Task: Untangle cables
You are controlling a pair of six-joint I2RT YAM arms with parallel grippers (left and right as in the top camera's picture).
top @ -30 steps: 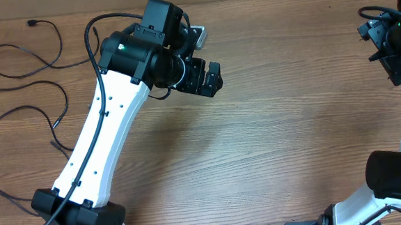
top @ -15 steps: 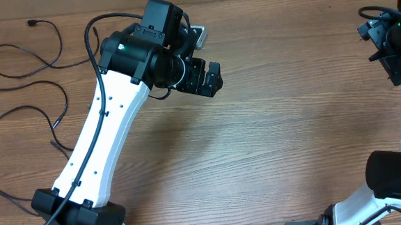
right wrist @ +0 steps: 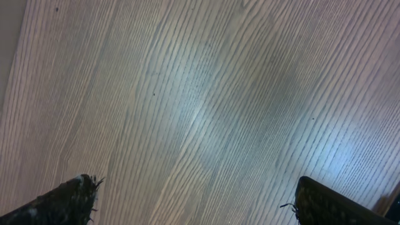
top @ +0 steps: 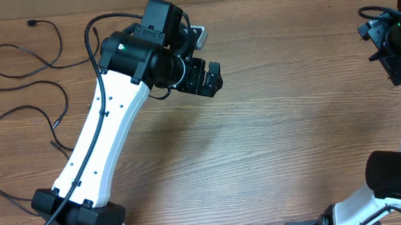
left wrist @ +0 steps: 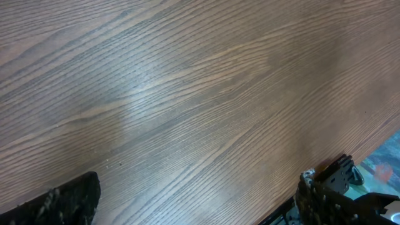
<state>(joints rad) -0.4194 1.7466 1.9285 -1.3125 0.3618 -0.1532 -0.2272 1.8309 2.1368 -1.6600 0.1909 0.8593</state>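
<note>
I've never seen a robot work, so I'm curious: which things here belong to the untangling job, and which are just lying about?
Part of the job: thin black cables; left claw, open; right claw, open.
Just there: wooden table; thick black wire along the left arm.

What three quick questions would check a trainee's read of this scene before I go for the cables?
1. True or false: the cables lie on the table's left side, apart from both pairs of jaws.
2. Between the left arm's jaws, the left wrist view shows: A) bare wood B) a plug C) a knot.
3. Is the right arm holding a cable?
Key: 1 true; 2 A; 3 no, its jaws stand open over bare wood.
</note>
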